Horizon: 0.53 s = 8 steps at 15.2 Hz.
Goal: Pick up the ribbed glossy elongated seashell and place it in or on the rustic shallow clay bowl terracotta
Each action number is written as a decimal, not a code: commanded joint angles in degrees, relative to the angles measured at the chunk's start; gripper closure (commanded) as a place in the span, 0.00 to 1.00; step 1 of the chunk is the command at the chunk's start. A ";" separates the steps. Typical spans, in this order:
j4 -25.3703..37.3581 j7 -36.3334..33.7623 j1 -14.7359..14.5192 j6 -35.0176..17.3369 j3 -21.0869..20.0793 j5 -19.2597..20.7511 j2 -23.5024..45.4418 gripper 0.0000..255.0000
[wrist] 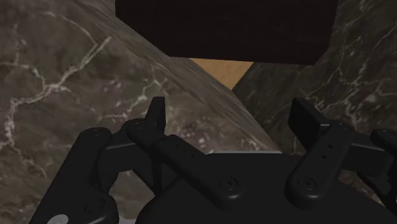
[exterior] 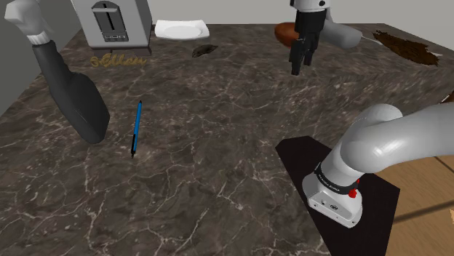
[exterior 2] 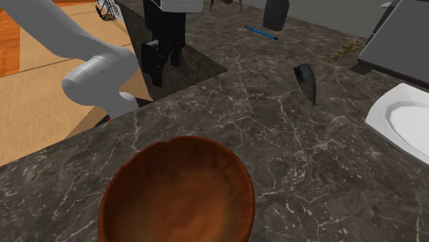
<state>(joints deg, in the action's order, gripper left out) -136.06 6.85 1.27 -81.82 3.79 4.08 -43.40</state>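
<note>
Two black fingers (wrist: 157, 113) stand well apart with nothing between them: the gripper (exterior: 300, 64) is open and empty, hanging in the air above the dark marble counter (exterior: 218, 182). The seashell (exterior: 204, 50) is dark and elongated, and it lies on the counter just in front of a white plate (exterior: 180, 29) — to the shoulder view's left of the reddish-brown bowl (exterior 2: 179, 196), touching neither it nor the gripper. A blue pen (exterior: 136, 127) lies farther out on the marble near a large dark grey object (exterior: 76, 98) — and a toaster (exterior: 113, 22) stands beside the plate
</note>
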 commanded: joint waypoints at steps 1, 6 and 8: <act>0.00 0.00 0.00 0.00 0.00 0.00 0.00 0.00; 4.13 -15.14 1.34 -3.45 -6.15 -6.23 6.56 0.00; 6.40 -21.04 1.98 -4.93 -8.34 -8.10 9.68 0.00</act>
<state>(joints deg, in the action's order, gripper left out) -130.86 -10.94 2.87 -85.89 -3.48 -3.02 -35.46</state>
